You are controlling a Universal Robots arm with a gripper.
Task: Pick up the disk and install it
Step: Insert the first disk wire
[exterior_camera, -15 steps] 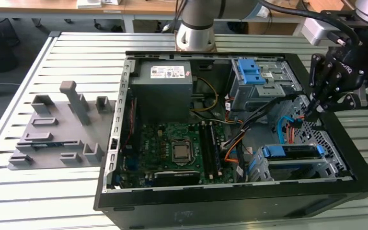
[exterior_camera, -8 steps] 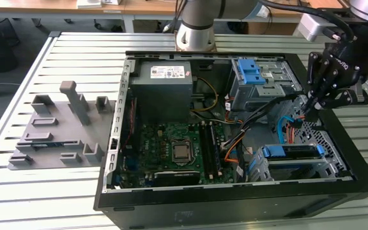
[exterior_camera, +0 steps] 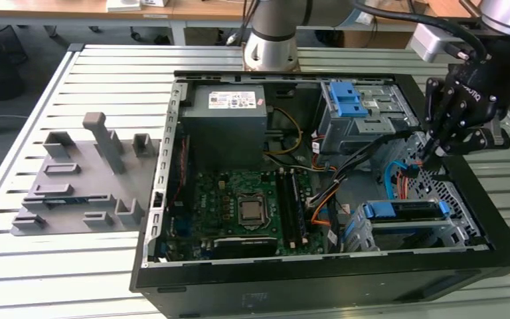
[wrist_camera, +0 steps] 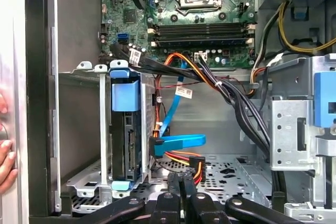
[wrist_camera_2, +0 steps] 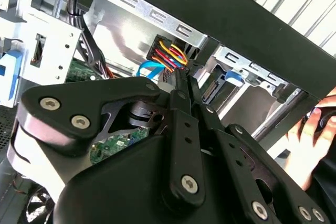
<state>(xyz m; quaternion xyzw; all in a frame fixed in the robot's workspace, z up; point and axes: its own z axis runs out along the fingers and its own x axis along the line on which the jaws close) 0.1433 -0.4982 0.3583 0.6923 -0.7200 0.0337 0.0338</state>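
While your black claw (exterior_camera: 434,154) hangs inside the open black metal computer case (exterior_camera: 326,279), fingers pressed together on nothing, the silver-grey disk in its blue plastic carrier (wrist_camera: 126,129) already sits slotted in the grey metal drive cage (wrist_camera: 100,129) near the case's front corner.

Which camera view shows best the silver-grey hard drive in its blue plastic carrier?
The first wrist view: the silver-grey hard drive in its blue plastic carrier stands edge-on in the metal bay, its blue handle near. The exterior view shows the drive smaller, from above, in the case's corner. The second wrist view gives only a blue piece that may be its carrier.
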